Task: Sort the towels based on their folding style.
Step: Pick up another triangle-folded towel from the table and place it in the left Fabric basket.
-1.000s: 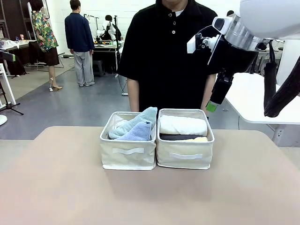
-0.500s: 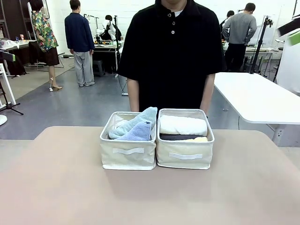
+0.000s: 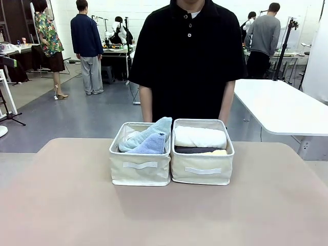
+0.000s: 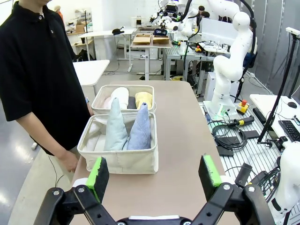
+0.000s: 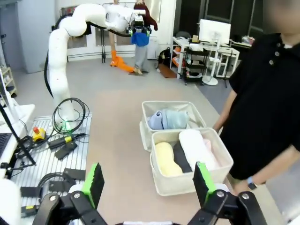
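Two beige bins stand side by side mid-table. The left bin (image 3: 139, 171) holds two cone-folded towels, pale teal (image 3: 154, 128) and light blue (image 3: 154, 144). The right bin (image 3: 202, 174) holds rolled towels: white (image 3: 200, 137), dark grey (image 3: 192, 150) and yellow (image 3: 218, 152); a pink roll (image 5: 208, 149) lies beside the white one. My left gripper (image 4: 153, 171) hangs open high above the table, short of the cone bin (image 4: 119, 161). My right gripper (image 5: 148, 183) is open too, high off the roll bin (image 5: 187, 180). Both hold nothing.
A person in a black shirt (image 3: 187, 56) stands right behind the bins, hands down at the table's far edge. Bare tabletop (image 3: 154, 215) lies in front of the bins and on both sides. A white table (image 3: 282, 107) stands at the back right.
My right arm, which hung at the upper right of the front view a second ago, has pulled away to the right and out of that picture. The bins and towels have not moved.
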Robot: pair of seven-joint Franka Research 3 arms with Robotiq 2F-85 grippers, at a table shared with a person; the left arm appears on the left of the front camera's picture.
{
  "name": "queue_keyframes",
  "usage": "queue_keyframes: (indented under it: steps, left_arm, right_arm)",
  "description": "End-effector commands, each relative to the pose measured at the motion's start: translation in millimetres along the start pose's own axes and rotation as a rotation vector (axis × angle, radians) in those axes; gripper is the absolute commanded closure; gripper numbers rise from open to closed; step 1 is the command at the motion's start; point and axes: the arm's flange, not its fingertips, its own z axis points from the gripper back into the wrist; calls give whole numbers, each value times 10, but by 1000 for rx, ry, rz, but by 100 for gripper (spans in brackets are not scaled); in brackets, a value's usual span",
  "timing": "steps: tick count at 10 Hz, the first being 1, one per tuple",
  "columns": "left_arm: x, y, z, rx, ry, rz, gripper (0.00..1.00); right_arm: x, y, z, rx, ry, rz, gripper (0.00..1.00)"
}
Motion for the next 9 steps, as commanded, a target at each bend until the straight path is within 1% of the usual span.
queue_keyframes:
  steps: [1,3,4,6,7,8,9]
  left_arm:
    - [13,-20,-2,-2,3,1,0]
    - [13,-20,-2,-2,3,1,0]
    - [13,-20,-2,-2,3,1,0]
    - [13,-20,-2,-2,3,1,0]
    - [13,-20,-2,-2,3,1,0]
    - [13,-20,-2,-2,3,1,0]
    - [13,-20,-2,-2,3,1,0]
  right_arm:
    - [-6,59,10,-36,32,14,0]
    - [-190,79,88,-101,69,-25,0]
    - [-271,75,112,-129,64,-41,0]
    - [-325,93,171,-197,30,-41,0]
    - [-308,108,194,-252,55,-54,0]
    - [-292,72,265,-150,64,-67,0]
    - [-292,72,265,-150,64,-67,0]
